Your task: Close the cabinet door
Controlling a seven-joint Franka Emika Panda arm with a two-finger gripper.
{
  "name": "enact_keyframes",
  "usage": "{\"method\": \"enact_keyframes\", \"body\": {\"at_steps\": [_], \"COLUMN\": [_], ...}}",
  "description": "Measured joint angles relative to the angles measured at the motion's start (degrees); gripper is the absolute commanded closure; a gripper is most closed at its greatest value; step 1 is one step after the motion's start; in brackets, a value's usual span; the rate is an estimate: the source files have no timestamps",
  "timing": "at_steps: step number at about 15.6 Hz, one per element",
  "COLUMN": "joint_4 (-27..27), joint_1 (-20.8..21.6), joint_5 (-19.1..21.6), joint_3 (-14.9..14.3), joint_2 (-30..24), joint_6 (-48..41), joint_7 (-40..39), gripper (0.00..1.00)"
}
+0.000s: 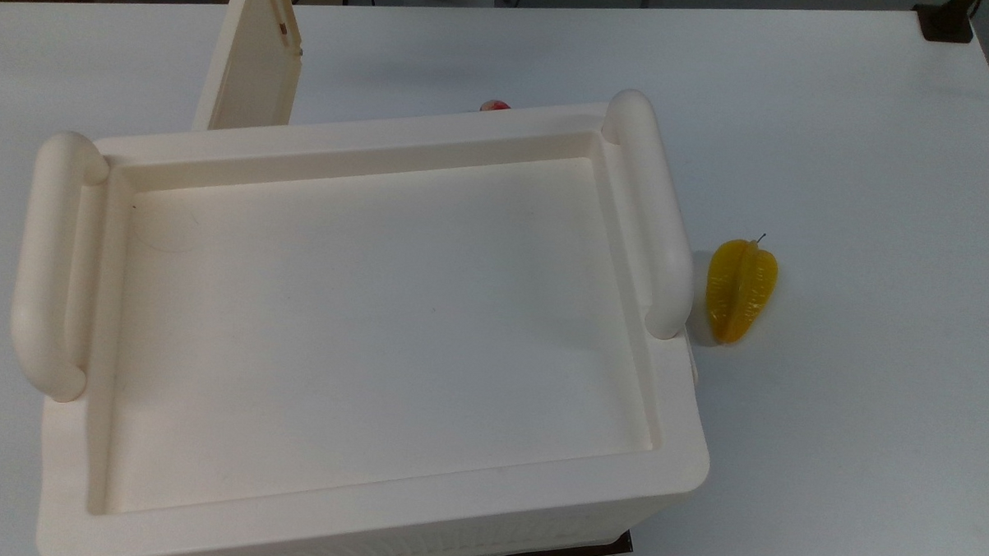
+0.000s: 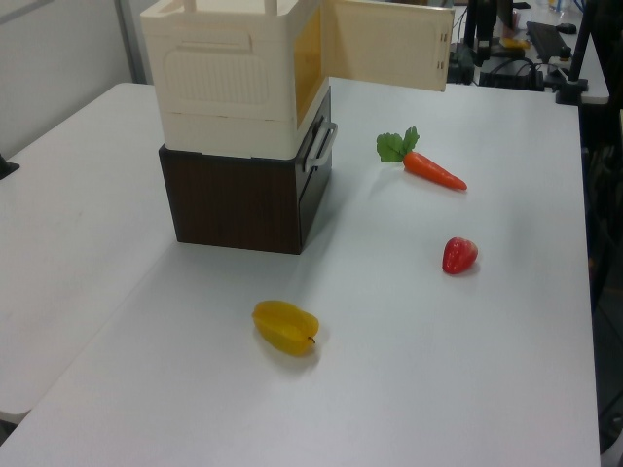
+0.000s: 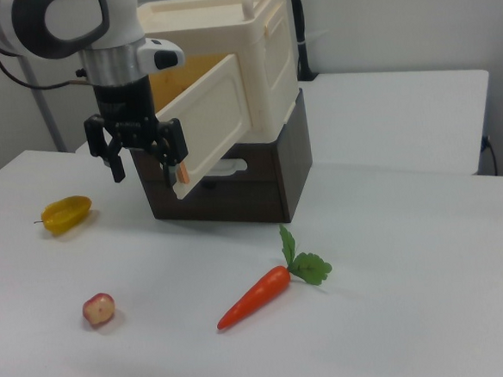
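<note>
The cream cabinet (image 1: 378, 323) sits on a dark brown base (image 2: 238, 199), with its recessed top and two tubular handles seen from above. The cabinet door (image 3: 208, 122) stands swung open, out from the cabinet's front; it also appears at the top view's upper left (image 1: 255, 56) and in the left view (image 2: 384, 44). In the right view my gripper (image 3: 146, 168) hangs open at the door's free edge, fingers pointing down. One finger (image 3: 181, 169) is right by that edge; I cannot tell if it touches. The orange-lit interior (image 3: 188, 76) shows behind the door.
On the white table (image 3: 399, 316) lie a carrot (image 3: 257, 296), a small red fruit (image 3: 98, 310) and a yellow starfruit (image 3: 66, 213). In the top view the starfruit (image 1: 741, 291) is right of the cabinet. Cables and equipment (image 2: 516, 49) stand beyond the table's far edge.
</note>
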Motion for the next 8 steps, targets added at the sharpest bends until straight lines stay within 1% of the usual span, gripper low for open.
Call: {"method": "enact_keyframes", "body": {"at_steps": [1, 2, 3, 6, 8], "joint_4": [0.00, 0.00, 0.01, 0.03, 0.01], "joint_1": [0.01, 0.01, 0.01, -0.08, -0.07], "joint_5": [0.00, -0.01, -0.02, -0.02, -0.03], "joint_3": [-0.03, -0.35, -1.11, -3.71, -4.34], "joint_2": [0.00, 0.00, 0.00, -0.01, 0.01], "joint_6": [0.01, 0.01, 0.02, 0.88, 3.32], "joint_7": [-4.16, -8.93, -13.74, -24.38, -29.32], "gripper": [0.76, 0.91, 1.00, 1.00, 1.00]}}
